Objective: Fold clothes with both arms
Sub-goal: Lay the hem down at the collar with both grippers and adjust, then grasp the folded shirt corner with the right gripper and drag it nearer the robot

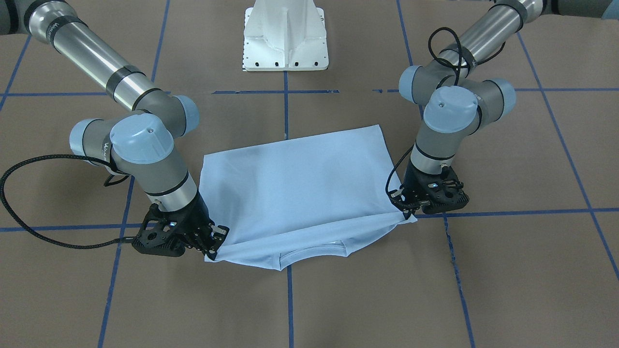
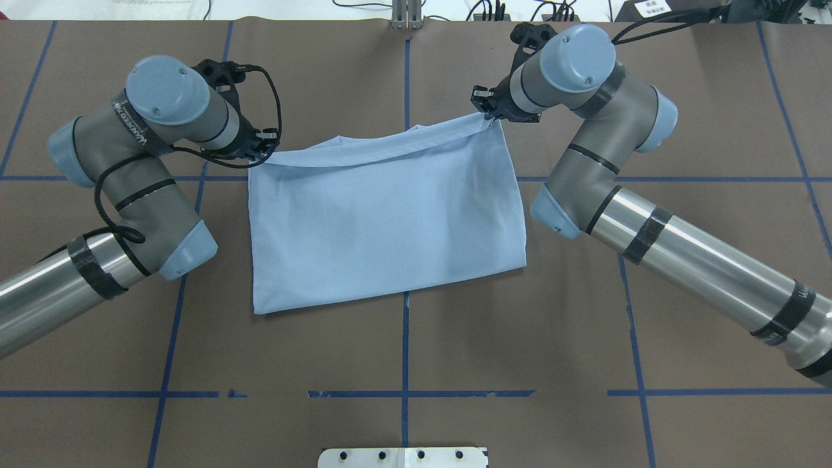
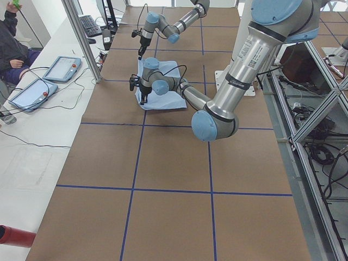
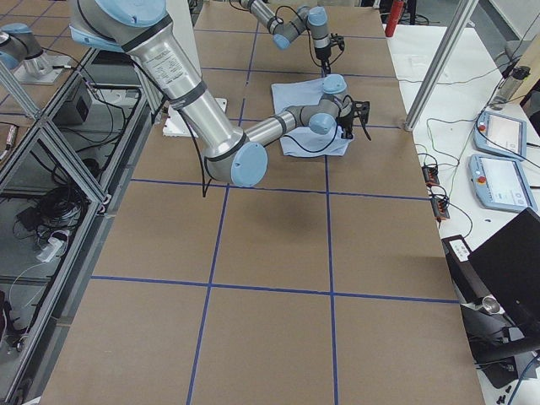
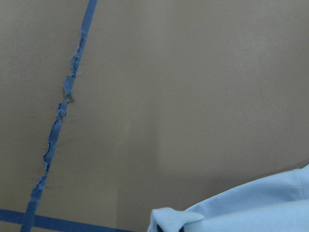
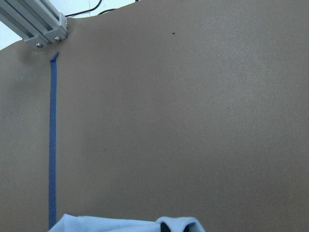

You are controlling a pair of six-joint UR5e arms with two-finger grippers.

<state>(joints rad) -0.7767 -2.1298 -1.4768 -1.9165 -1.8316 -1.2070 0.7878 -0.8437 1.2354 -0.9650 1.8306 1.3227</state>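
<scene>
The pale blue T-shirt (image 2: 383, 221) lies doubled over near the centre of the worktop (image 2: 403, 351). Reading the overhead view as a clock with the robot's base at 6, the smooth folded edge faces 6 and the open edges face 12. From the camera across the worktop I can see the ribbed collar (image 1: 312, 250) peeping out from under the top layer along that 12 o'clock edge, so I judge the hem half is laid over the shoulder half. The left gripper (image 1: 410, 207) is closed on the shirt's 10 o'clock corner and the right gripper (image 1: 216, 243) on its 1 o'clock corner. Each wrist camera shows a small bunch of blue cloth pinched at the bottom of its frame. I cannot tell whether each one has one layer or both. The right-hand corner looks drawn up a little toward its gripper, and the far edge runs slightly askew. I read this as the end of the lengthwise fold, with the corners not yet let go. The next move calls for setting both corners down level, squaring the top edge over the collar, then opening together and lifting straight up so that nothing drags. Around the shirt the brown worktop shows only blue tape lines (image 2: 405, 364), with the white pedestal base (image 1: 286, 36) at 6.
</scene>
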